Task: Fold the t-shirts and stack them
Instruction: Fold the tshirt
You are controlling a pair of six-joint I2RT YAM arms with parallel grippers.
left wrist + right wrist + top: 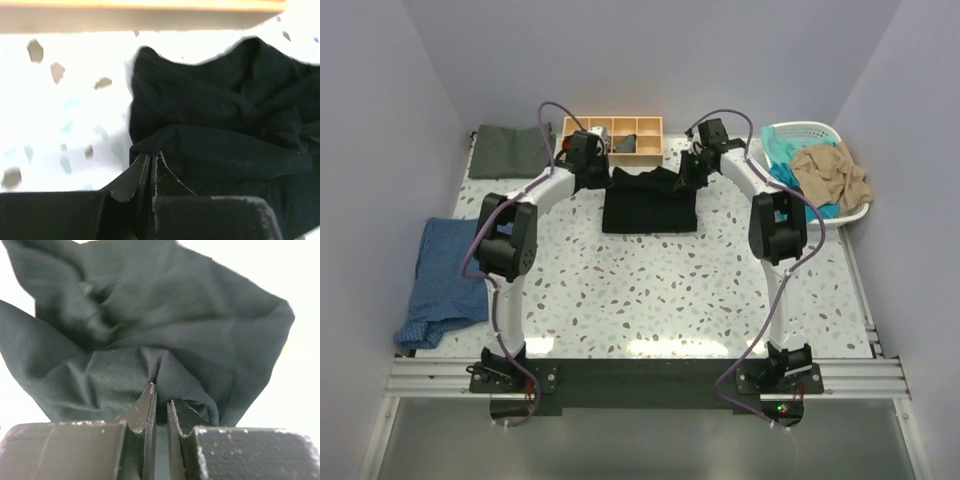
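At the far middle of the pale speckled table (650, 290), the soft, half-folded black t-shirt (650, 205) lies with its long axis left to right, its bulk on the near side of both pincers: the left gripper (151, 159) holds its far left corner, the right gripper (161, 392) its far right, neither arm the nearer. Both arms reach forward, elbows raised, wrists turned inward, and each wrist view shows the fingers pressed together on a bunched fold of black cloth; laying that edge down at the far side and letting go seems the likely next move.
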